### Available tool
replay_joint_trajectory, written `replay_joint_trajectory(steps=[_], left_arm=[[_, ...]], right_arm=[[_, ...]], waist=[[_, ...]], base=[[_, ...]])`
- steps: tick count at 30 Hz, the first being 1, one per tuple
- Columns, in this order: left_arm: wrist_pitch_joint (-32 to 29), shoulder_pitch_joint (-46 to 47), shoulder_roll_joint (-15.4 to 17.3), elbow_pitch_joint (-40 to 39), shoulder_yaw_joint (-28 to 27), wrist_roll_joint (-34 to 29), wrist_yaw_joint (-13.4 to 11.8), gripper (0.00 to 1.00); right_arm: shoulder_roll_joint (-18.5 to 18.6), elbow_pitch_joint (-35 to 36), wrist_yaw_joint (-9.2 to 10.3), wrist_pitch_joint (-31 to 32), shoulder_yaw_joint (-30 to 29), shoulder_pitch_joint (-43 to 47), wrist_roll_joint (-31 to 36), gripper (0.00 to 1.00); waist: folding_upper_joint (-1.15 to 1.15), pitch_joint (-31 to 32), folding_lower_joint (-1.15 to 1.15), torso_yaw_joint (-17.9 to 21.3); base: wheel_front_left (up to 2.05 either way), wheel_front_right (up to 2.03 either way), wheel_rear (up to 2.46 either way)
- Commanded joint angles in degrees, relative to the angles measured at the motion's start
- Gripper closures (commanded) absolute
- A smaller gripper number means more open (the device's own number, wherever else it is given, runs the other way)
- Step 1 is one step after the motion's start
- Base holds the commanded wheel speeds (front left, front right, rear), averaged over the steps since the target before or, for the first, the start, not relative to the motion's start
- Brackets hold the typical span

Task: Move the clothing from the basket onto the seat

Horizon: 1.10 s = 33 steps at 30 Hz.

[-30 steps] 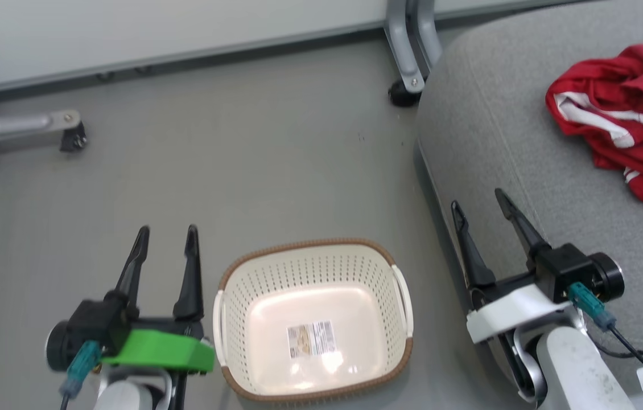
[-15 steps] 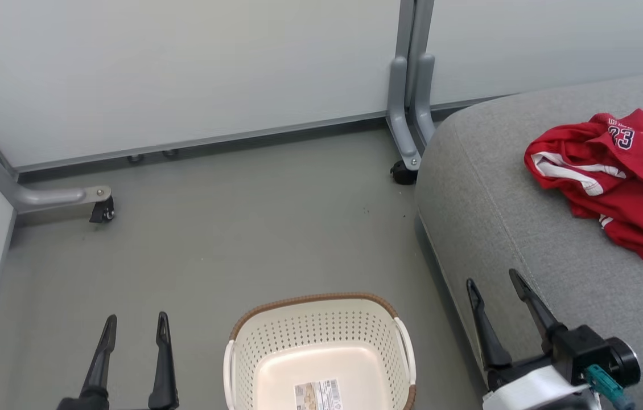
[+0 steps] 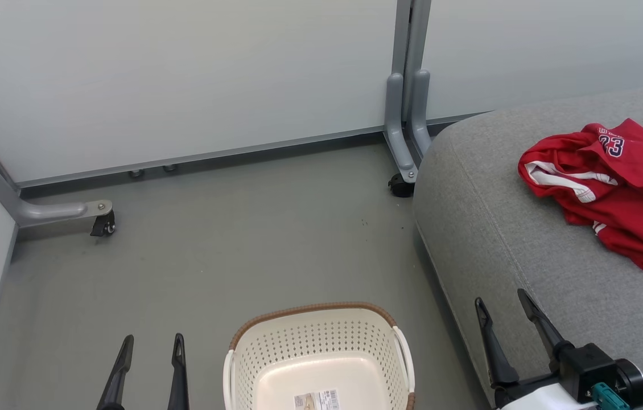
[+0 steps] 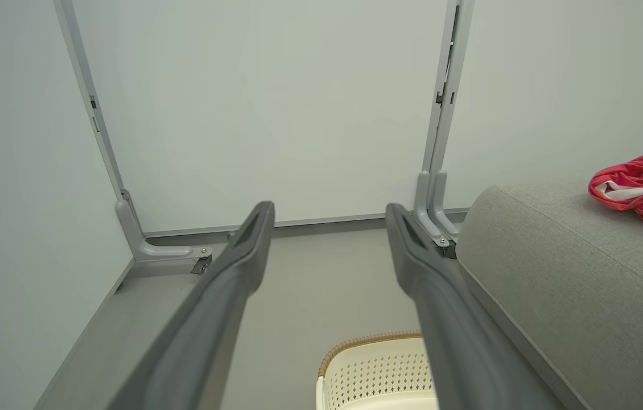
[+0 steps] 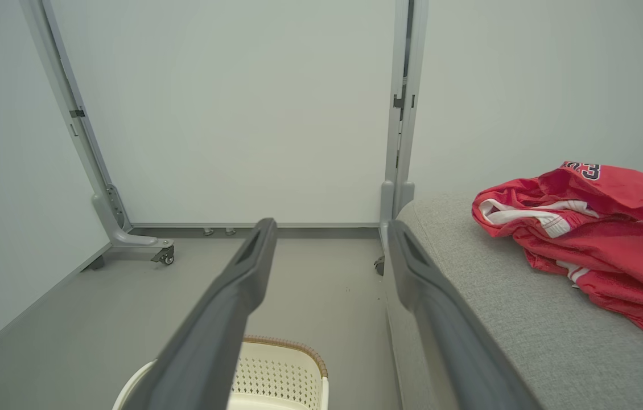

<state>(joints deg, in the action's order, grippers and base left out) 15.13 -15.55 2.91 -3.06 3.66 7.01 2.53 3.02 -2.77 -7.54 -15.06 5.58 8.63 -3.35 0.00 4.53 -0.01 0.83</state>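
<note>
The red clothing (image 3: 606, 182) with white stripes and the number 23 lies crumpled on the grey seat (image 3: 503, 228) at the right, also seen as clothing (image 5: 583, 233) and clothing (image 4: 640, 188) on the seat (image 5: 503, 319) (image 4: 572, 285). The cream basket (image 3: 316, 359) stands on the floor at the bottom centre with nothing inside but its label; its rim shows as basket (image 4: 372, 364) and basket (image 5: 276, 370). My left gripper (image 3: 151, 344) is open left of the basket. My right gripper (image 3: 501, 304) is open over the seat's near edge. Both (image 4: 330, 213) (image 5: 330, 228) hold nothing.
Pale partition panels (image 3: 185, 74) close the back and left, standing on grey metal feet with castors (image 3: 102, 225) (image 3: 398, 185). Grey floor (image 3: 242, 245) stretches between the panels, basket and seat.
The head camera has tilted up, so the whole picture has slid down and more wall shows. Both grippers stay open; basket and clothing lie as before.
</note>
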Motion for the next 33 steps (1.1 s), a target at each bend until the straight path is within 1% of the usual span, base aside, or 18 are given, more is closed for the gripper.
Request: replay_joint_trajectory(steps=[1,4,9,14,15,19,33], left_arm=[[0.0,-0.3,0.0,0.4,0.0,0.2,0.2,0.00],[0.0,0.1,0.0,0.7,0.1,0.5,0.4,0.00],[0.0,0.2,0.0,1.1,0.3,0.6,-0.1,0.00],[0.0,0.2,0.0,1.2,0.7,0.3,0.0,0.00],[0.0,0.1,0.0,1.2,0.7,0.3,0.0,1.00],[-0.1,0.0,-0.1,3.1,0.7,1.0,0.0,1.00],[-3.0,4.0,1.0,5.5,-0.1,17.7,0.9,1.00]], right_arm=[[0.0,-0.1,0.10,-0.2,-0.2,0.0,0.0,0.00],[0.0,-0.4,0.10,-0.2,-0.2,-0.1,0.0,0.00],[0.0,-0.5,0.09,-0.2,-0.2,0.4,0.1,0.00],[-0.1,-0.6,0.09,-0.2,0.0,0.6,0.1,0.00],[-0.1,-0.5,0.00,0.0,0.1,0.1,0.0,1.00],[-0.2,-2.2,0.00,0.1,0.3,0.7,-0.7,1.00],[0.9,-3.7,0.01,3.0,-0.7,-2.3,-18.3,1.00]], waist=[[0.00,0.1,0.01,0.0],[0.00,0.3,0.01,-0.1],[0.00,0.6,0.01,-0.4],[0.00,0.8,0.01,-0.6],[0.00,0.8,0.01,-0.6],[0.00,0.8,0.01,-0.6],[0.00,0.2,0.01,-0.6]], base=[[0.00,0.00,0.00],[0.00,0.00,0.00],[0.00,0.00,0.00],[0.00,0.00,0.00],[0.00,0.00,0.00],[0.00,0.00,0.00],[0.00,0.00,0.00]])
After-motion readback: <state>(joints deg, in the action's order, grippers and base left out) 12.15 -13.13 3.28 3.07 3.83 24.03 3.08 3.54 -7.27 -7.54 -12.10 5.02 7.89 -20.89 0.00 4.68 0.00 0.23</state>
